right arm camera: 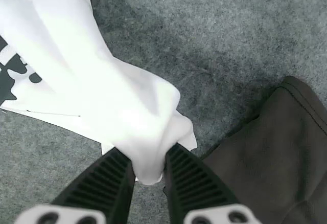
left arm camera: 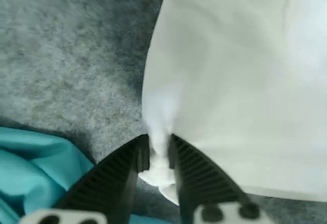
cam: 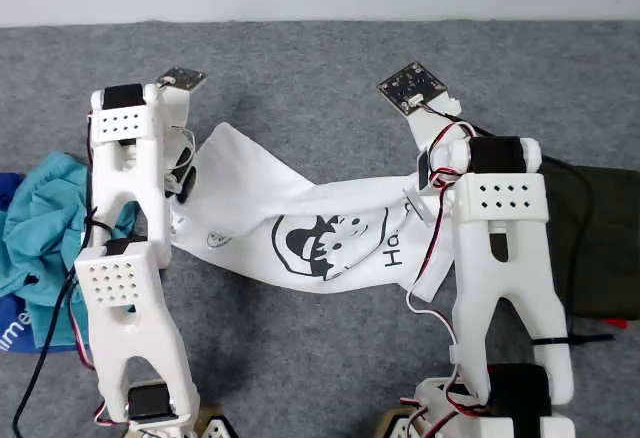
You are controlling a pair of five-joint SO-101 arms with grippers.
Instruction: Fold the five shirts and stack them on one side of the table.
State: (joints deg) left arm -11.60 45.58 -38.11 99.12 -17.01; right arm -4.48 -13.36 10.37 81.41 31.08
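Note:
A white shirt (cam: 300, 220) with a black cartoon print lies slack between the two arms, mostly on the grey table, its right end lifted. My left gripper (left arm camera: 158, 155) is shut on the shirt's left edge (left arm camera: 225, 81); in the high view it sits at the cloth's left end (cam: 183, 186). My right gripper (right arm camera: 149, 168) is shut on a bunched corner of the white shirt (right arm camera: 102, 96), at its right end (cam: 428, 180). A teal shirt (cam: 45, 223) lies crumpled at the table's left edge, seen too as teal cloth (left arm camera: 36, 165) beside my left fingers. A dark olive shirt (cam: 590, 243) lies at the right, also near my right fingers (right arm camera: 265, 152).
Blue cloth (cam: 12, 308) lies under the teal shirt at the far left. The grey carpeted table (cam: 320, 68) stretches behind the arms to a pale wall. Both arm bases stand at the near edge.

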